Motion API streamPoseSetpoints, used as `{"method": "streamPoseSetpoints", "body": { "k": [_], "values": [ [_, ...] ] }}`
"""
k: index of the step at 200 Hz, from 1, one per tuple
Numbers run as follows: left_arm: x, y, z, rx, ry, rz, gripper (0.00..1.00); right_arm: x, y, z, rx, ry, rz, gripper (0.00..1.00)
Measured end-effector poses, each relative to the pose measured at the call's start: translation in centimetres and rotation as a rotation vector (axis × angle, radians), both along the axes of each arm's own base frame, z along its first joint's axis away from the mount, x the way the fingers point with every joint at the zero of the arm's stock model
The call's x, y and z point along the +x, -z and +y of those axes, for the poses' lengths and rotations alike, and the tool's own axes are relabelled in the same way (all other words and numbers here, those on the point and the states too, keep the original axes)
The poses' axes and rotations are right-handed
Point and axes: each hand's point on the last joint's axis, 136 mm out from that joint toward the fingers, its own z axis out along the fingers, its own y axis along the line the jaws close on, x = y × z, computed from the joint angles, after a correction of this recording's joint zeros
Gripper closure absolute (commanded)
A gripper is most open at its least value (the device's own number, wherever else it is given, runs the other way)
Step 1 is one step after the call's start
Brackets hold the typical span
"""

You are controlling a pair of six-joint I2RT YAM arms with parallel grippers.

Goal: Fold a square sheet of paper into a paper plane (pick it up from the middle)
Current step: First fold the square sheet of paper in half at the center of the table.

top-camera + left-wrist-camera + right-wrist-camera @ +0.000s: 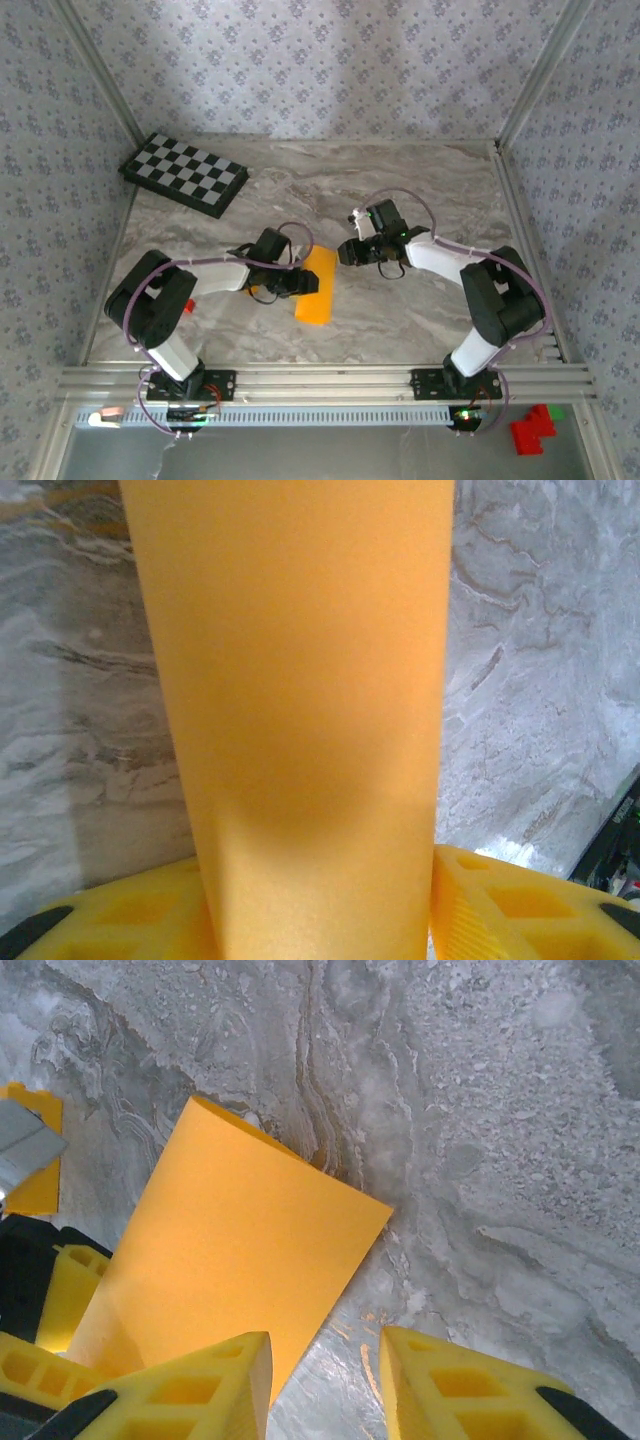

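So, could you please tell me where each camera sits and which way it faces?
Top external: fixed above and behind the robot, looking down on the table, with left gripper and right gripper in view.
Left wrist: mounted there, looking along its yellow fingers at the square sheet of paper.
Right wrist: mounted there, looking down past its parted fingers at the table.
Shared: all three see that sheet.

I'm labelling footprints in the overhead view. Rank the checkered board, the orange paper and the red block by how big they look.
1. checkered board, clearly the largest.
2. orange paper, its left edge hidden by the left gripper.
3. red block, smaller, though not by much.
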Motion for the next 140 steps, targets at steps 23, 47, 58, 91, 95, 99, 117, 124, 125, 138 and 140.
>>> {"method": "streamPoseSetpoints", "body": {
  "k": [23, 47, 58, 91, 95, 99, 117, 124, 125, 138, 140],
  "values": [
    [0.1, 0.1, 0.2, 0.016, -0.007, -0.003, 0.53, -0.4, 0.4, 0.0, -0.006, -0.005, 0.011, 0.65],
    [0.3, 0.4, 0.6, 0.046, -0.016, -0.008, 0.62, -0.5, 0.4, 0.0, -0.006, -0.007, 0.012, 0.65],
    [0.3, 0.5, 0.8, 0.055, -0.015, -0.011, 0.65, -0.6, 0.5, 0.0, -0.008, -0.007, 0.014, 0.65],
    [0.3, 0.6, 1.1, 0.072, -0.013, -0.008, 0.67, -1.0, 0.8, 0.0, -0.015, -0.014, 0.025, 0.65],
    [0.3, 0.6, 1.1, 0.072, -0.015, -0.007, 0.67, -1.1, 0.8, 0.1, -0.016, -0.015, 0.027, 0.65],
    [0.3, 0.6, 1.1, 0.073, -0.016, -0.006, 0.68, -1.1, 0.8, 0.1, -0.017, -0.017, 0.029, 0.65],
    [0.3, 0.6, 1.2, 0.072, -0.017, 0.000, 0.69, -1.5, 1.0, 0.1, -0.025, -0.024, 0.039, 0.65],
    [0.3, 0.6, 1.2, 0.073, -0.018, 0.001, 0.70, -1.6, 1.0, 0.2, -0.026, -0.028, 0.041, 0.65],
    [0.2, 0.6, 1.2, 0.073, -0.018, 0.001, 0.70, -1.6, 1.0, 0.2, -0.026, -0.028, 0.041, 0.65],
    [0.2, 0.7, 1.3, 0.075, -0.019, 0.008, 0.70, -1.9, 1.1, 0.3, -0.030, -0.034, 0.047, 0.65],
    [0.2, 0.7, 1.4, 0.075, -0.020, 0.009, 0.70, -1.9, 1.1, 0.3, -0.030, -0.035, 0.048, 0.65]
  ]
}}
